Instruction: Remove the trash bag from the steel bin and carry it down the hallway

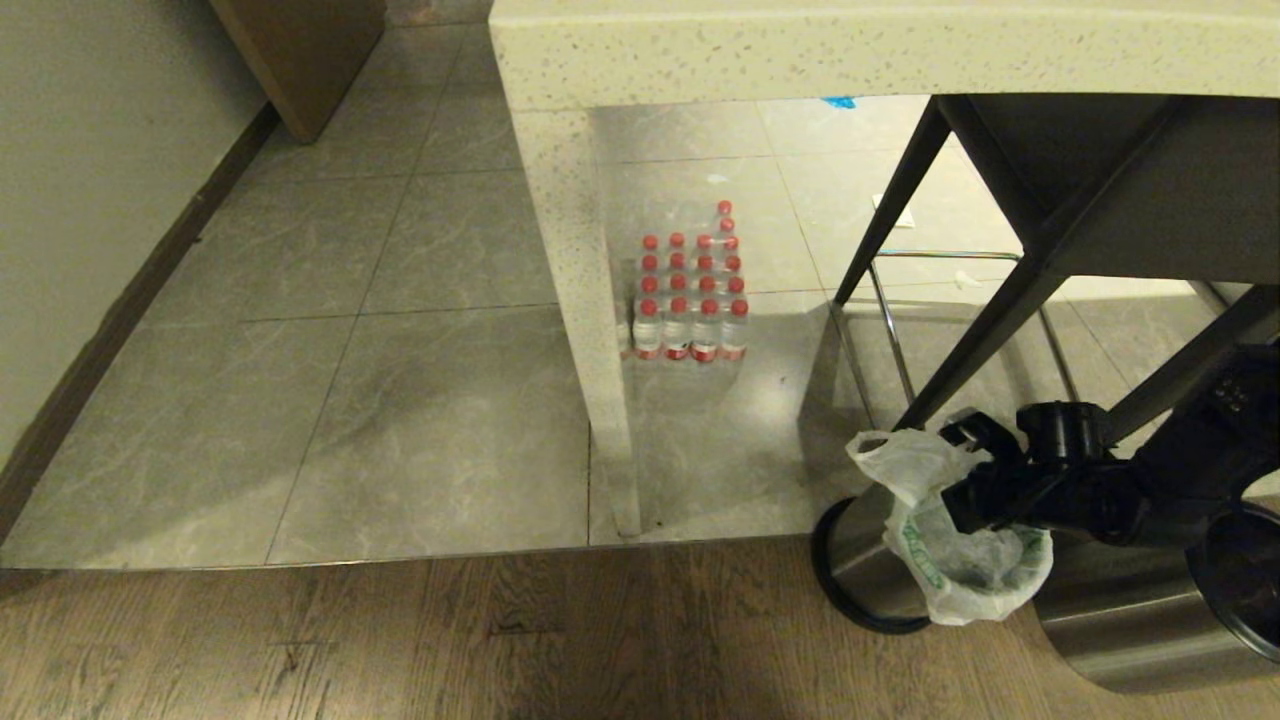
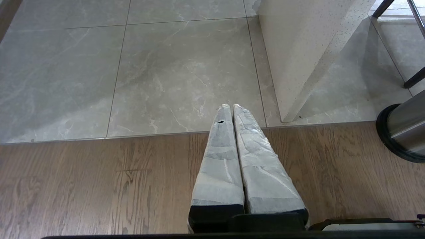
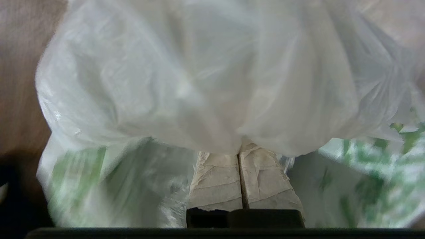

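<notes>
**Inspector:** Start at the left. What stands there?

**Assistant:** Grey tiled floor (image 1: 380, 400), bordered by a wood floor (image 1: 400, 640) nearest the robot. The left gripper (image 2: 229, 107) hangs over the seam between the two, its taped fingers (image 2: 220, 159) pressed together with nothing between them. That arm is parked.

**Inspector:** Moving rightward?

**Assistant:** A speckled stone counter (image 1: 880, 45) with a slab leg (image 1: 590, 330). Beyond the leg, a shrink-wrapped pack of water bottles (image 1: 692, 295) with red caps sits on the tile.

**Inspector:** And the task items?

**Assistant:** Further right, under the counter, beside the dark legs of a stool (image 1: 1000, 300). The steel bin (image 1: 865, 555) stands upright on its black-ringed base. The trash bag (image 1: 950, 540) is bunched at the bin, green lettering visible along its rim, one loose flap standing up.

**Inspector:** Gripper condition on that side?

**Assistant:** The right gripper (image 1: 962, 500) is at the bag's rim. In the right wrist view its fingers (image 3: 215, 186) are clamped together with the bag's plastic (image 3: 212, 83) pinched at the tips.

**Inspector:** Anything at the far right?

**Assistant:** A second, larger steel cylinder (image 1: 1130, 625) with a black end, partly behind the right arm.
</notes>
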Robot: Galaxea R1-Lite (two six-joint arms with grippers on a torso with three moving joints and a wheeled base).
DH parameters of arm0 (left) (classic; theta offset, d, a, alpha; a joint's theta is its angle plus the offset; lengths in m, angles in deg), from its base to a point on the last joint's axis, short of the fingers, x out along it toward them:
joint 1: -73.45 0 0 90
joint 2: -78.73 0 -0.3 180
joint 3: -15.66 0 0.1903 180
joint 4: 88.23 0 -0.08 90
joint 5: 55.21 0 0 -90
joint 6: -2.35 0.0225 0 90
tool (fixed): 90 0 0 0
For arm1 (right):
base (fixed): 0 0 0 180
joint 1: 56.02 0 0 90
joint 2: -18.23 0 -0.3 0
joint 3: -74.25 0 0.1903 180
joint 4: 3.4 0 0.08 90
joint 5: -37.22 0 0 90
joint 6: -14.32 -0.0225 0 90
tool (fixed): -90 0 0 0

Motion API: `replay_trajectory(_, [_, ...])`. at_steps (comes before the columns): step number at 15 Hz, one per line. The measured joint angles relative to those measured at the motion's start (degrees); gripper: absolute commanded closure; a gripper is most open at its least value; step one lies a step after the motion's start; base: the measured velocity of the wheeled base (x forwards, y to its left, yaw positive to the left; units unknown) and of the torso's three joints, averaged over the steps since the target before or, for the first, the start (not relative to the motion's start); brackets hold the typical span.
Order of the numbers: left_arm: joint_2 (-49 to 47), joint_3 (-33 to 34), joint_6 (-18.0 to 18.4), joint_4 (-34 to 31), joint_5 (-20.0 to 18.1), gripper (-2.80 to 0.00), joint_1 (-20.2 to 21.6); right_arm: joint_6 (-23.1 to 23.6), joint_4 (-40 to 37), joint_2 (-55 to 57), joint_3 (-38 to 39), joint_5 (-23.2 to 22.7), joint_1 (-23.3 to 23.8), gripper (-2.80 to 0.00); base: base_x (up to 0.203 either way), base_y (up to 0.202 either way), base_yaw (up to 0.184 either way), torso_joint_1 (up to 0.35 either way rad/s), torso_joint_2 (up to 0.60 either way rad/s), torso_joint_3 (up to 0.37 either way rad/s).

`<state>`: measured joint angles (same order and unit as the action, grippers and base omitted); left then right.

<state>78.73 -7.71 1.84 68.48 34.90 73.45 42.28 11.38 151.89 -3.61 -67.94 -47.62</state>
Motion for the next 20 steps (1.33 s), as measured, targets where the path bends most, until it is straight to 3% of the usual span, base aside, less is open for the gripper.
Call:
replay_trajectory(11, [0.00,0.00,0.00,0.00,-0.01,0.00,0.00,0.00,-1.74,-11.52,14.22,11.53,3.00,0.00,0.000,0.000,0.000,0.000,0.00,0.000])
replay_trajectory(17, [0.00,0.00,0.02,0.00,-0.01,0.00,0.00,-0.25,-0.02,-10.93,16.53,11.70,3.16,0.00,0.000,0.000,0.000,0.000,0.00,0.000])
replay_trajectory(20, [0.00,0.00,0.00,0.00,0.00,0.00,0.00,0.04,7.65,-8.40,18.03,11.81,4.65,0.00,0.000,0.000,0.000,0.000,0.00,0.000])
